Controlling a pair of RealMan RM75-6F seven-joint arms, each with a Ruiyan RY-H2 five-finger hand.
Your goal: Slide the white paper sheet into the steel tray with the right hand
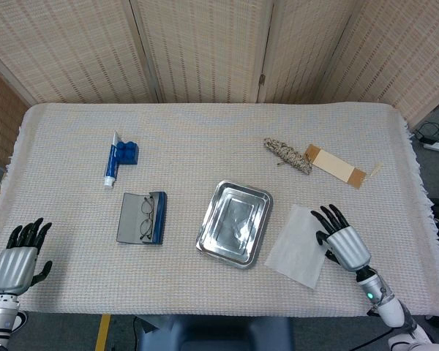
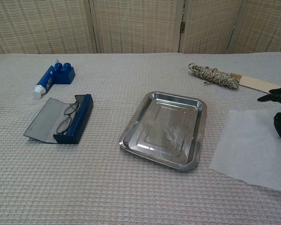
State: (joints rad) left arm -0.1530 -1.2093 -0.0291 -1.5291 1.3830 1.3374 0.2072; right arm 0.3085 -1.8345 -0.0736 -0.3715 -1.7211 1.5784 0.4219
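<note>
- The thin white paper sheet (image 1: 298, 246) (image 2: 253, 149) is partly lifted off the woven cloth, just right of the tray and close to the table's near edge; its near-left corner is just beside the tray's rim, and whether they touch cannot be told.
- The rectangular steel tray (image 1: 213, 237) (image 2: 132, 141) sits near the table's middle, with nothing in it.
- The right hand (image 1: 342, 240) (image 2: 280, 108) is at the sheet's right edge; whether its dark fingers hold or press the paper cannot be told.
- The left hand (image 1: 18, 258) is at the near left corner of the table, fingers apart, holding nothing.
- An open dark blue glasses case with spectacles inside (image 1: 143, 218) (image 2: 62, 120) lies left of the tray.
- A blue toy brick (image 1: 128, 153) and a blue-and-white tube (image 1: 112, 162) lie together further back on the left.
- A coil of speckled rope (image 1: 287, 155) (image 2: 213, 75) and a flat brown cardboard strip (image 1: 335, 166) rest beyond the sheet.
</note>
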